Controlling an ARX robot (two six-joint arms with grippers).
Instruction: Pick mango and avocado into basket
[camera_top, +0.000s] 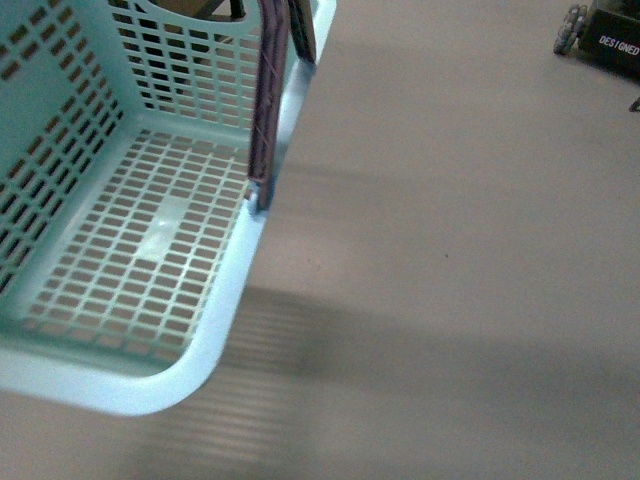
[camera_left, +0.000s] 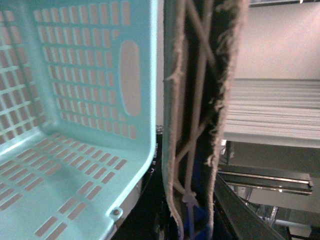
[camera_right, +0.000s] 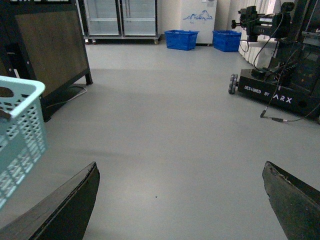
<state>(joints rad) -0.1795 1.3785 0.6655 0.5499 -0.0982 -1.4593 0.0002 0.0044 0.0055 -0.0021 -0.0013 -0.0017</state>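
Observation:
The light teal basket (camera_top: 215, 340) hangs above the grey floor at the left of the front view. The part of its slotted floor that shows holds no fruit. My left gripper's brown-grey fingers are at its right rim. In the left wrist view my left gripper's frayed fingers are shut on the basket's rim, with the basket's wall (camera_left: 75, 75) beside them. My right gripper (camera_right: 182, 200) is open over bare floor, with its dark fingers (camera_right: 70, 210) wide apart and a corner of the basket (camera_right: 20, 135) to one side. The mango and the avocado are out of view.
Another ARX robot base (camera_right: 280, 90) with cables stands on the floor, and its corner also shows in the front view (camera_top: 610, 35). A dark wood-panelled stand (camera_right: 47, 50) is behind the basket. Blue crates (camera_right: 181, 39) sit by the far wall. White shelving (camera_left: 272, 110) is close to the left wrist.

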